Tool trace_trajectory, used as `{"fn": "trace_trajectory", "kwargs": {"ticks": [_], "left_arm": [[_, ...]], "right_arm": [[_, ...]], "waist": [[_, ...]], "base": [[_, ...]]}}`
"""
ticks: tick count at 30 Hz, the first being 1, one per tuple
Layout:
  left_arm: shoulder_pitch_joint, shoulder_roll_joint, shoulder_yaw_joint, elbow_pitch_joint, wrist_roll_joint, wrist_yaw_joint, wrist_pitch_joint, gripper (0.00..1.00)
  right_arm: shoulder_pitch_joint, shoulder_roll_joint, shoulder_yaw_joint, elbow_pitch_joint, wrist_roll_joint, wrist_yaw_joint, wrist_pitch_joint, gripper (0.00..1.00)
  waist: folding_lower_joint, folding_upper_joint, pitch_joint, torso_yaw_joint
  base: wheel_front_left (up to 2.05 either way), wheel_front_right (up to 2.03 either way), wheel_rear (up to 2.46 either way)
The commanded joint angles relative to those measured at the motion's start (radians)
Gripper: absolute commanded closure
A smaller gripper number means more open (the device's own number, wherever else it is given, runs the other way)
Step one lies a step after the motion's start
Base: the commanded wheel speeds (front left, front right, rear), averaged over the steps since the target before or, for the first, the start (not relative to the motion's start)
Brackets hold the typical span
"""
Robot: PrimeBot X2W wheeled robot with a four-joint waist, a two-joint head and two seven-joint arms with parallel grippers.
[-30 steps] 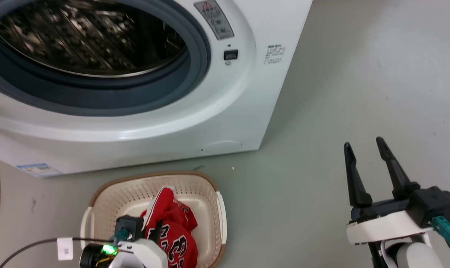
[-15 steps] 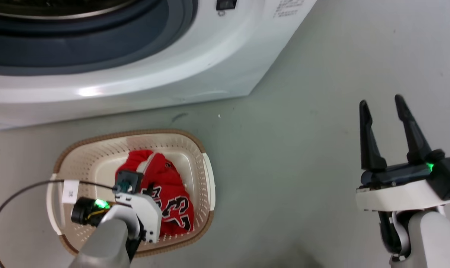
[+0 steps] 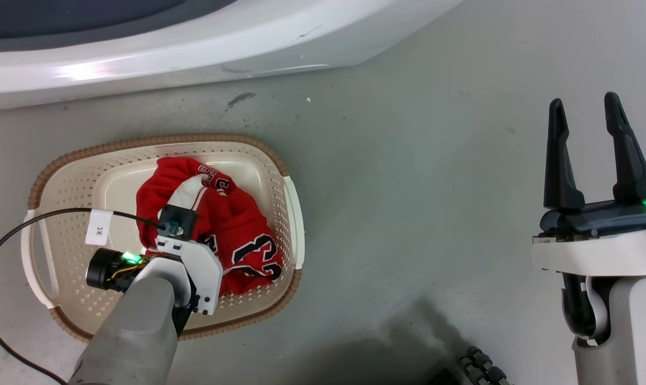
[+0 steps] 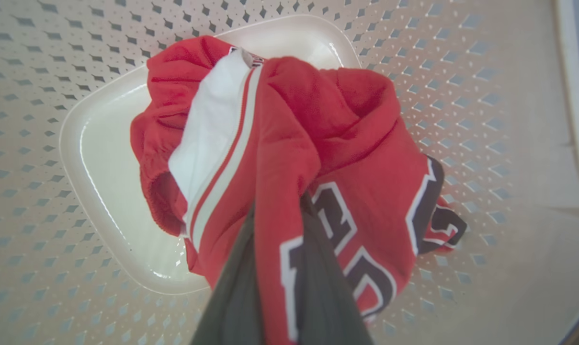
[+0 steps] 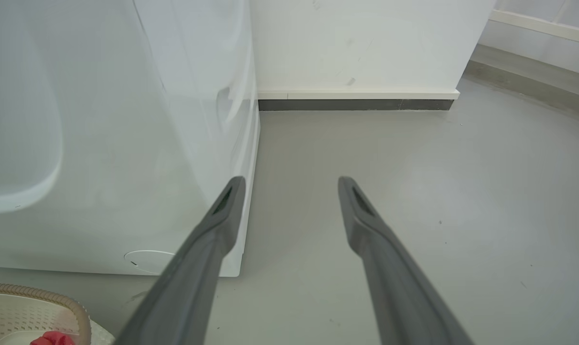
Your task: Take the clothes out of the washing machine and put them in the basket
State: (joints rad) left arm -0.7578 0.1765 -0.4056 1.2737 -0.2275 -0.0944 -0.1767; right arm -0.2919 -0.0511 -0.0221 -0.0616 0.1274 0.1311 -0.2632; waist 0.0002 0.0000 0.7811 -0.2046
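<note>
This is a laundry corner in a plain, bare room, closer to a utility or test space than a furnished home. A big white washing machine [image 3: 194, 48] stands directly on a smooth grey floor [image 3: 408, 187], with a white wall [image 5: 366, 43] behind it that ends in a dark skirting strip [image 5: 356, 104]. In front of the machine sits a cream laundry basket [image 3: 157, 140] with a brown rim, holding red jerseys [image 3: 237, 219]. A dark scuff mark [image 3: 237, 99] shows near the machine, and a black cable [image 3: 66, 210] with a paper tag [image 3: 98, 227] crosses the basket.
</note>
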Motion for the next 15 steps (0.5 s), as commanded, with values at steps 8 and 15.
{"fn": "trace_trajectory", "kwargs": {"ticks": [8, 15], "left_arm": [[0.0, -0.004, -0.02, 0.011, 0.0, 0.015, 0.014, 0.0], [0.045, -0.016, -0.008, 0.008, -0.028, 0.013, -0.062, 0.0]], "right_arm": [[-0.021, 0.002, 0.003, 0.0, -0.003, -0.001, -0.002, 0.0], [0.015, 0.002, 0.014, 0.019, -0.012, -0.001, -0.002, 0.0]], "waist": [[-0.0002, 0.0, -0.006, 0.013], [-0.0002, 0.0, -0.094, 0.027]], "base": [[0.0, 0.0, 0.0], [0.0, 0.0, 0.0]]}}
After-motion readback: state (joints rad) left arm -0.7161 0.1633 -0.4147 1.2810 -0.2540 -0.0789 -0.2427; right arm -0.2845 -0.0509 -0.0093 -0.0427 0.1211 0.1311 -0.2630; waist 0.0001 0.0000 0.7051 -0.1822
